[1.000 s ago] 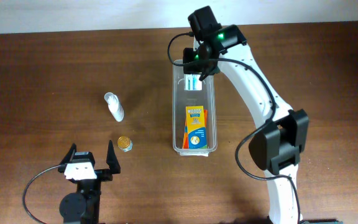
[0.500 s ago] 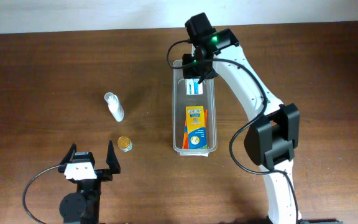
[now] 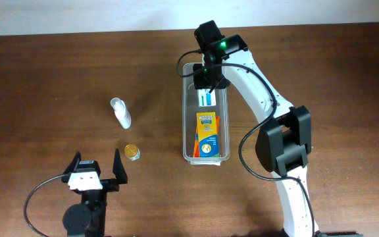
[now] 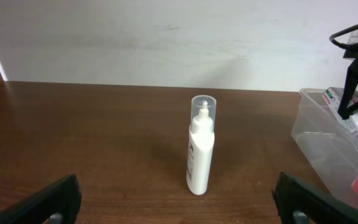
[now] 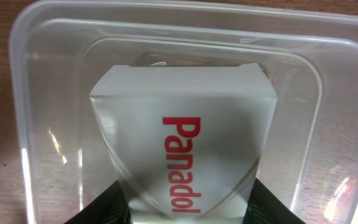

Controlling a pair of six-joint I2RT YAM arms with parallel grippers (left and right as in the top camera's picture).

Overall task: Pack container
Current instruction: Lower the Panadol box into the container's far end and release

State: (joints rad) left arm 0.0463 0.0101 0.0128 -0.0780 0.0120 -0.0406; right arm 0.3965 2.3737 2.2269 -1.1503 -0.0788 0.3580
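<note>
From overhead, the container [image 3: 185,118] lies lengthwise on the brown table [image 3: 45,79], right of centre; my right gripper [image 3: 206,80] reaches down into its far end, where a white box [image 3: 207,98] shows just beneath the jaws; a Woods box [image 3: 207,135], yellow and blue, lies flat in the near half of the same bin; left of the container and well apart from it stand a white bottle [image 3: 120,113] and, nearer to me, a small gold-topped jar [image 3: 131,152]; my left gripper [image 3: 97,164] hovers at the near edge of the table, jaws spread wide and empty, with the jar just beyond its right finger. From my left wrist, the white bottle [image 4: 201,149] stands upright with a clear cap, centred between my splayed fingers [image 4: 55,199] and touching neither; the container [image 4: 319,146] juts in at the right edge, with the white box [image 4: 347,112] inside it under my right arm's black fingers. From my right wrist, the carton is a Panadol box [image 5: 182,124], its red lettering running down the face; my fingers [image 5: 107,208] press on both of its sides, so I am grasping it; it sits inside the container [image 5: 18,93], near the rounded end wall, and I cannot tell whether it touches the floor.
</note>
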